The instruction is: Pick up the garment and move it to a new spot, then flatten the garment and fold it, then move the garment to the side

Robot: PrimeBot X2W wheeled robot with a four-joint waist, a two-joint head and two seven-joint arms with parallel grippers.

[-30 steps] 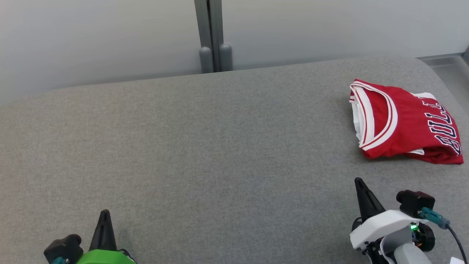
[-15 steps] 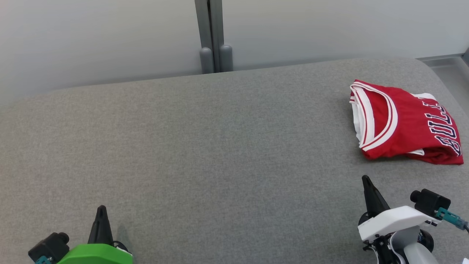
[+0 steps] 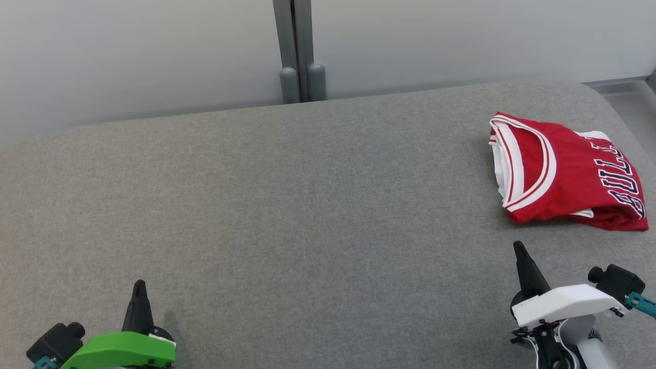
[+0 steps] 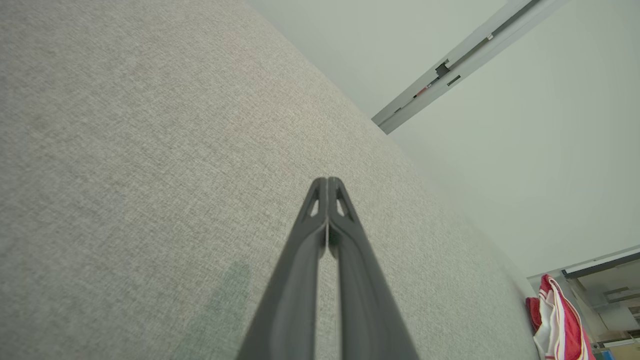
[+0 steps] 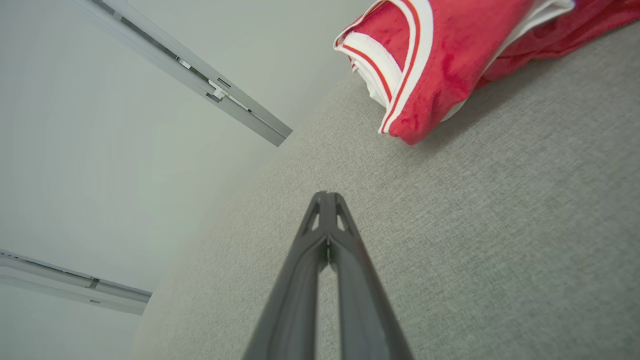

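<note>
The garment [image 3: 564, 171] is a red jersey with white trim and dark lettering, folded into a compact stack at the far right of the grey fabric surface [image 3: 287, 205]. It also appears at the top of the right wrist view [image 5: 450, 55] and small at the lower right of the left wrist view [image 4: 557, 320]. My right gripper [image 3: 520, 249] hovers just in front of the garment, apart from it, fingers pressed together and empty [image 5: 327, 196]. At the lower left my left gripper [image 3: 138, 285] is shut too, holding nothing [image 4: 327, 181], far from the garment.
A pale wall runs behind the surface, with a grey vertical post [image 3: 297, 51] at its middle. The surface's right edge curves away just beyond the garment. Wide grey fabric stretches between the two grippers.
Both grippers have drifted outward: the left one leftward and a little forward, the right one rightward and slightly forward. The garment lies where it was.
</note>
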